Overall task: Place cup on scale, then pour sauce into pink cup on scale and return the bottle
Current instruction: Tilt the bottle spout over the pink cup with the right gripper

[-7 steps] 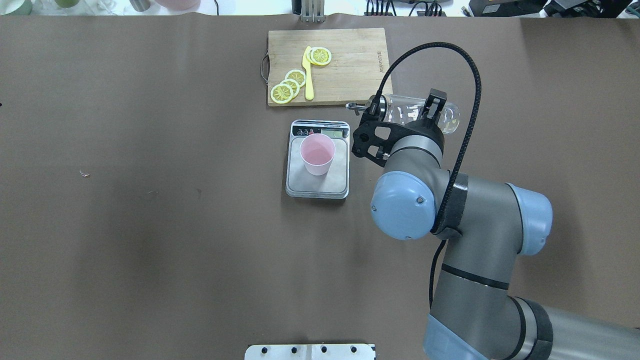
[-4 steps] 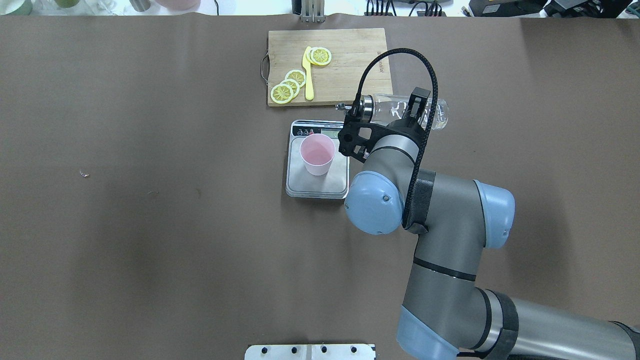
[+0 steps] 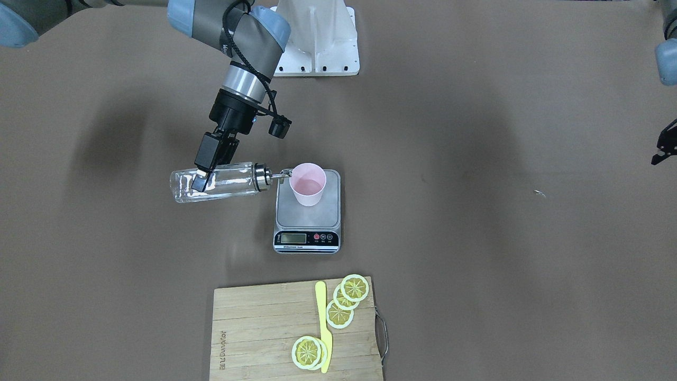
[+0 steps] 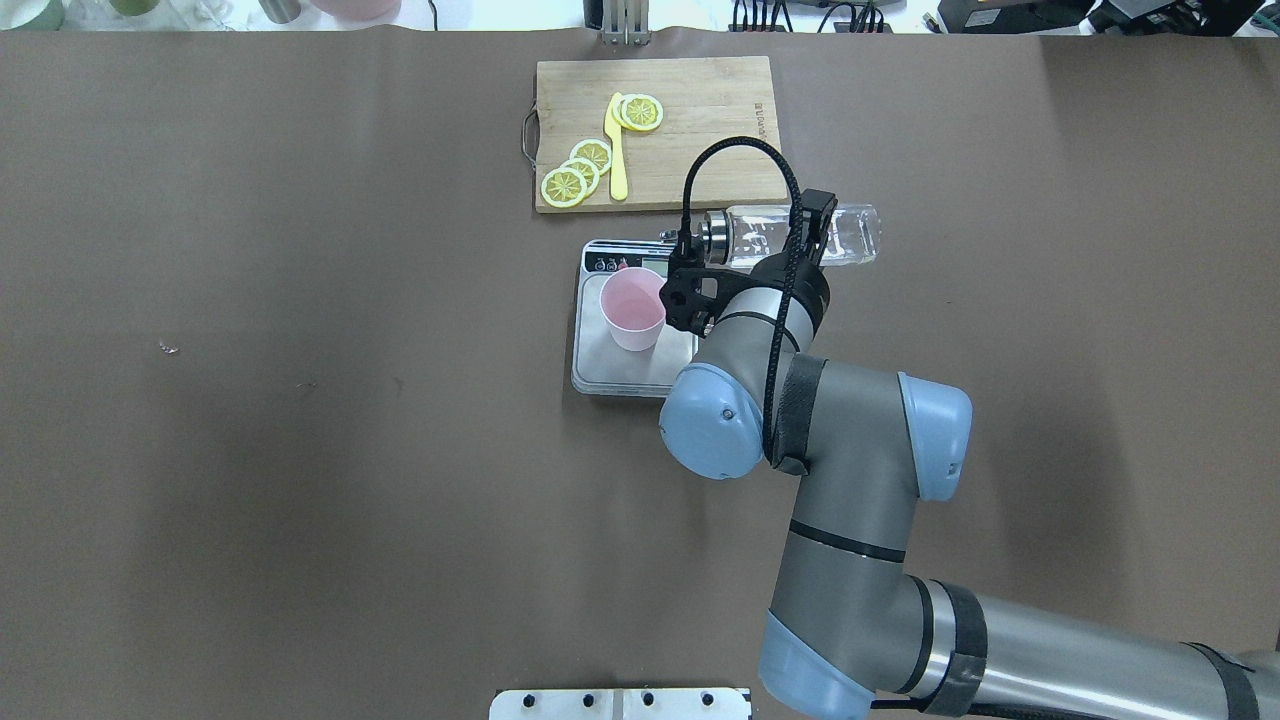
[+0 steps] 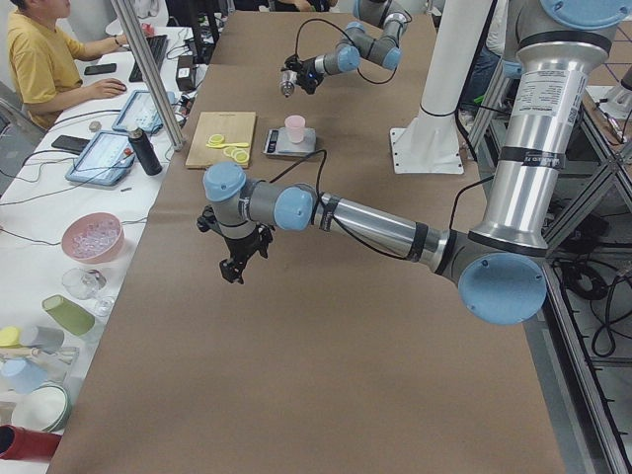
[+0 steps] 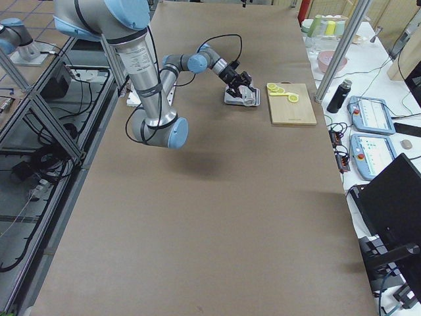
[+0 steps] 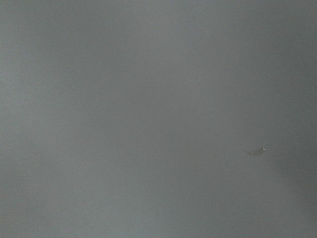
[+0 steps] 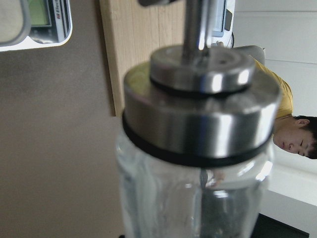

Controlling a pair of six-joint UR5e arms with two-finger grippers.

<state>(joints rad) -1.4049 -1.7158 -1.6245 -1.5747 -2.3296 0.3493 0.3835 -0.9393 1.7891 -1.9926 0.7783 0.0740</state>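
The pink cup [image 3: 308,185] [image 4: 633,310] stands upright on the scale [image 3: 307,218] [image 4: 625,368]. My right gripper [image 3: 203,177] [image 4: 805,240] is shut on the clear glass bottle [image 3: 227,182] [image 4: 850,235]. It holds the bottle lying almost level above the table. The silver pourer tip [image 3: 284,172] is right at the cup's rim, on the cup's side nearer the right arm. The right wrist view shows the bottle's cap [image 8: 198,114] close up, with a corner of the scale [image 8: 34,25]. My left gripper [image 5: 237,262] hangs over bare table far from the scale; its jaws are open.
A wooden cutting board [image 3: 254,328] [image 4: 700,110] with lemon slices [image 3: 338,312] and a yellow knife [image 3: 322,328] lies just beyond the scale. The robot's white base plate [image 3: 317,47] is at the near edge. A person [image 5: 39,59] sits at the far side.
My right arm has carried the bottle to the left, toward the cup. The pourer tip went from beside the cutting board's corner to the scale. The cup and scale stayed put.
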